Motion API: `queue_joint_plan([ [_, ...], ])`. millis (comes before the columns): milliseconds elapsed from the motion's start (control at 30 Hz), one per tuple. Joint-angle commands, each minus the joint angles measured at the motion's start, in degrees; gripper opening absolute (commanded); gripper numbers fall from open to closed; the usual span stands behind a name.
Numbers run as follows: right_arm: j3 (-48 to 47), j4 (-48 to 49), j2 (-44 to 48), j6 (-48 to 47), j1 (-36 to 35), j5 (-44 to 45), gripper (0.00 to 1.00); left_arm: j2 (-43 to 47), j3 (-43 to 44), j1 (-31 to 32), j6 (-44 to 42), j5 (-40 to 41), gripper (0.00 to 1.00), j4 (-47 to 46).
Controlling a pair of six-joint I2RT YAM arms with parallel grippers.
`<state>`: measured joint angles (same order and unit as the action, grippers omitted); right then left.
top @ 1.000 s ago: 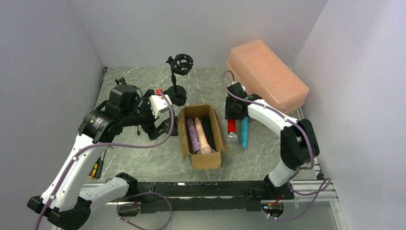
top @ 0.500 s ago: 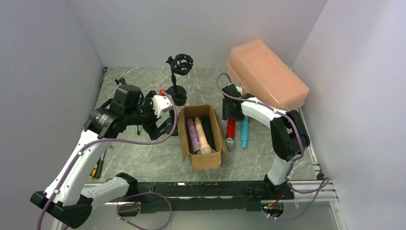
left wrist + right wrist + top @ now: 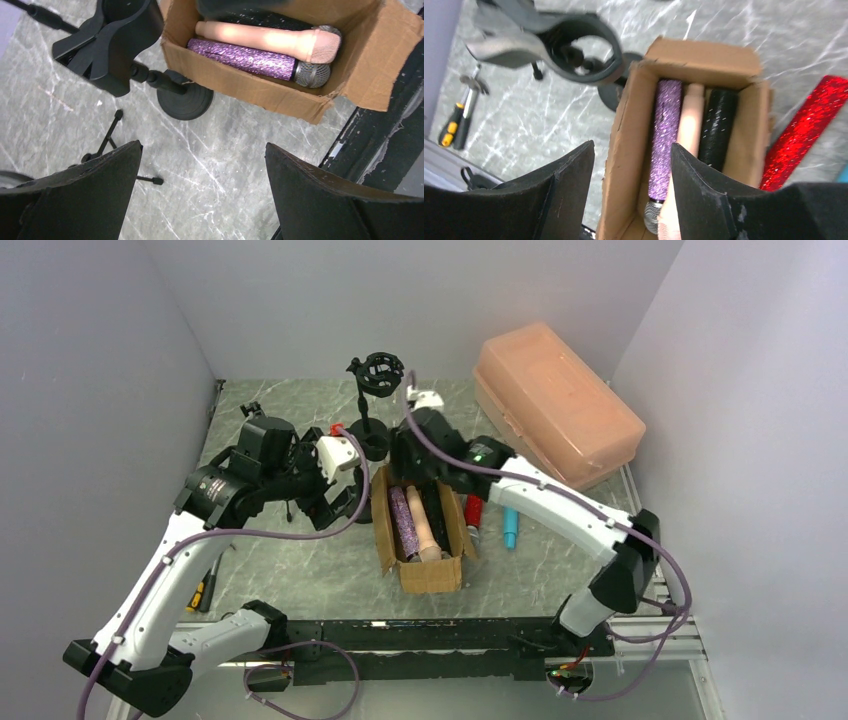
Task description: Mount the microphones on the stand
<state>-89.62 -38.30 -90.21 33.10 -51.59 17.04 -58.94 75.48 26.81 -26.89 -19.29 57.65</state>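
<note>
Right gripper (image 3: 631,146) hovers part-open and empty above the brown cardboard box (image 3: 704,52). Below it lies the glittery purple microphone with silver mesh head (image 3: 665,135), beside the peach-beige microphone (image 3: 690,120) and the black microphone (image 3: 719,125). This looks like the picking step. Next it should descend, close on the purple barrel and carry it to the black ring-clip stand (image 3: 376,375).

The cardboard box (image 3: 430,578) walls hem three microphones (image 3: 422,525) tightly. The stand (image 3: 378,374) crowds its far-left corner. Open worktop (image 3: 300,570) lies left.
</note>
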Motion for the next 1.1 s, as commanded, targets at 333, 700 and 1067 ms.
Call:
queue_joint_plan([
  [333,14.0,12.1,-12.4,5.4,-2.7,-6.5,0.57,2.6,0.1,-0.4,1.9,6.8,1.00,-2.4],
  [700,22.5,17.8,-17.9,8.7,-2.8,-3.8,0.47,2.0,0.1,-0.4,1.7,7.5,1.00,-2.2],
  [1067,25.3,19.9,-10.7,9.0,-3.0,-1.2,0.07,0.3,1.6,-0.4,2.0,8.2,0.99,-2.2],
])
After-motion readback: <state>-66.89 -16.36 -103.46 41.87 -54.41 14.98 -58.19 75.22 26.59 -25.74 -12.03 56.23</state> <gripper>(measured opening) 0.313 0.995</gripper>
